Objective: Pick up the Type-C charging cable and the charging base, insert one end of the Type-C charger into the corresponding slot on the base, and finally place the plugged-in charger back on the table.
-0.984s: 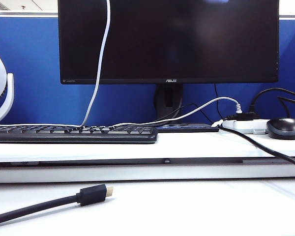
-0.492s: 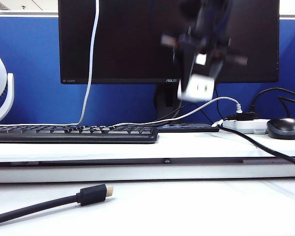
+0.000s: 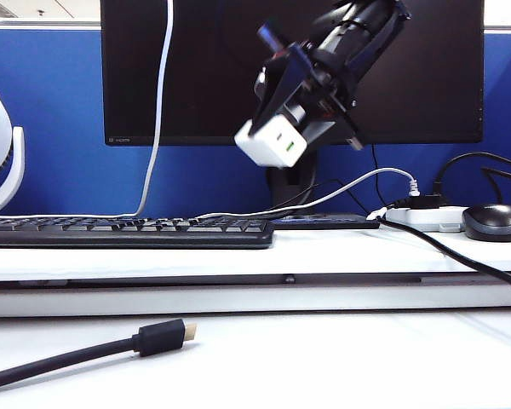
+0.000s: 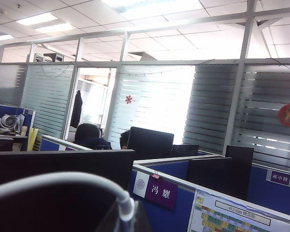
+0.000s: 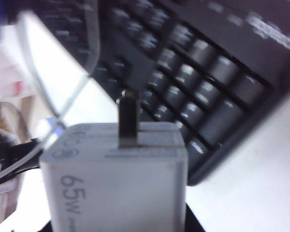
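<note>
The right arm has swung down into the exterior view since a second ago, when only the white cable hung before the monitor (image 3: 289, 68). The right gripper (image 3: 300, 119) grasps the base (image 3: 271, 141) between its fingers, ports facing the exterior camera, high above the keyboard (image 3: 128, 232). The cable (image 3: 157, 102) has shifted slightly leftward; it arcs just ahead of the left gripper (image 4: 123, 220), whose fingers are clenched, grip unseen. Insertion looks next.

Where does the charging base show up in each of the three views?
Exterior view: charging base in the right gripper, in front of the monitor.
Left wrist view: not in it.
Right wrist view: fills the lower middle.
Shared landmark: the keyboard.
</note>
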Controlling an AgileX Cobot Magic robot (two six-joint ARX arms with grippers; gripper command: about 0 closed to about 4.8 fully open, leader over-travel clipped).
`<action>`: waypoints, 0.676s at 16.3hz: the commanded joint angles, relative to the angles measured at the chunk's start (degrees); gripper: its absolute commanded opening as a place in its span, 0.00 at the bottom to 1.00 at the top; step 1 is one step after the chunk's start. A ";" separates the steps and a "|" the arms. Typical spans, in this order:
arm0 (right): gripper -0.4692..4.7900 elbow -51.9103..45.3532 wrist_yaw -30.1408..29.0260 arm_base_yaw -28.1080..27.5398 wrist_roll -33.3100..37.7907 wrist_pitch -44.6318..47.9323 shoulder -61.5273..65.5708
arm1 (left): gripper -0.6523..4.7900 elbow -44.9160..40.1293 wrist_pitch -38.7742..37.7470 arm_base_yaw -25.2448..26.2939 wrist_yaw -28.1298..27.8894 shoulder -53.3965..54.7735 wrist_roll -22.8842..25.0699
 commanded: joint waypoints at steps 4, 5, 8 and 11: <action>0.08 0.00 -13.60 -8.70 -3.63 1.60 1.70 | 0.11 0.15 0.66 0.04 0.17 -0.22 0.24; 0.08 -0.96 -17.22 -9.55 -3.61 3.08 1.84 | 0.11 0.15 0.68 0.04 0.17 -0.22 0.22; 0.08 -6.34 -22.86 -11.28 -3.67 6.01 3.17 | 0.11 0.15 0.70 0.02 0.17 -0.35 0.22; 0.08 -16.76 -20.35 -11.19 -3.93 6.97 3.82 | 0.11 0.15 0.68 0.04 0.17 -0.35 0.42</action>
